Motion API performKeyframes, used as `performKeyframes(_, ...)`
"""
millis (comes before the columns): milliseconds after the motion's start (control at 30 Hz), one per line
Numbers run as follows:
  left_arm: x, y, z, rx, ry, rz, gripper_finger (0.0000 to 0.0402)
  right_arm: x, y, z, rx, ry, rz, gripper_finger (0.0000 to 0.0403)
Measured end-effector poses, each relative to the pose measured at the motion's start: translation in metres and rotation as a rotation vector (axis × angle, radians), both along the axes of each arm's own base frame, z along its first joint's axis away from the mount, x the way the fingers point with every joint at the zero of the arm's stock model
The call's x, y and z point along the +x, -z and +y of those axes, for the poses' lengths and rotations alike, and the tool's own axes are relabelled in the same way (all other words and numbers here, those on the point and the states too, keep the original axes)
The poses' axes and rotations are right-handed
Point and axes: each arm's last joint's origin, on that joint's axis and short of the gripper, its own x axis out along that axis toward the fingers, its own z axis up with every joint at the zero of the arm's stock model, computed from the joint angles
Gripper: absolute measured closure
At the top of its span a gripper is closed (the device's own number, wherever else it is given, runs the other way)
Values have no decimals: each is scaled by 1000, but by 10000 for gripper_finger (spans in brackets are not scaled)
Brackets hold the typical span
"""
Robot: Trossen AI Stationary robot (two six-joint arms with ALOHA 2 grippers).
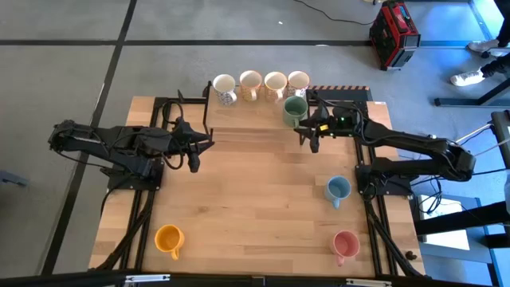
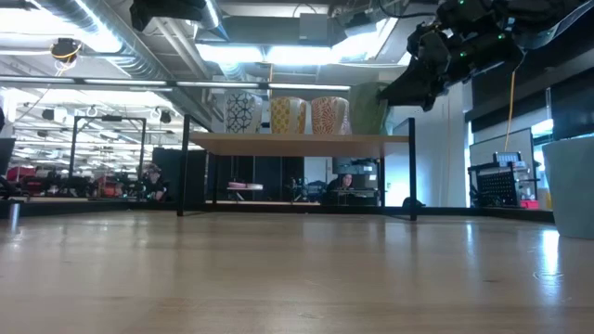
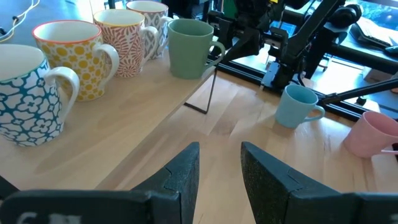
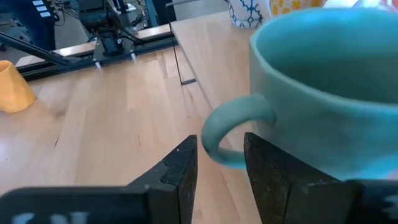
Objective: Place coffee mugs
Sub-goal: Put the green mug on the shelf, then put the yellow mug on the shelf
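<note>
The big wooden surface [image 1: 255,191] holds everything. At its far edge is a raised shelf [image 1: 263,102] with five mugs. Four are patterned white mugs [image 1: 250,84] and the green mug [image 1: 295,110] stands in front of the rightmost one.

The left arm waits over the left side of the surface. Its left hand [image 1: 194,166] is a little open and holds nothing.

The right hand [image 1: 311,143] is just beside the green mug. Its two fingers are a little apart on each side of the mug's handle [image 4: 231,132], not pinching it.

Three mugs stand down on the surface, well apart. The blue mug [image 1: 338,190] is on the right side. The pink mug [image 1: 345,245] is near the front right corner. The orange mug [image 1: 169,239] is near the front left.
</note>
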Motion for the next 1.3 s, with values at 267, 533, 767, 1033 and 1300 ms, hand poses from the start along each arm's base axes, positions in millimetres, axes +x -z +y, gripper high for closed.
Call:
performKeyframes(267,0,0,0,0,0,0,290,-8,-2,5,17,3,32,281)
performKeyframes(533,0,0,0,0,0,0,290,-19,-8,10,13,16,35,281)
performKeyframes(767,0,0,0,2,-4,1,278,-28,-17,19,46,5,-10,281)
performKeyframes(1033,7,4,-4,-53,70,21,222,-15,-19,52,66,-173,-20,281)
performKeyframes(1300,16,17,-23,-259,268,103,219,6,-13,101,88,-303,-12,281)
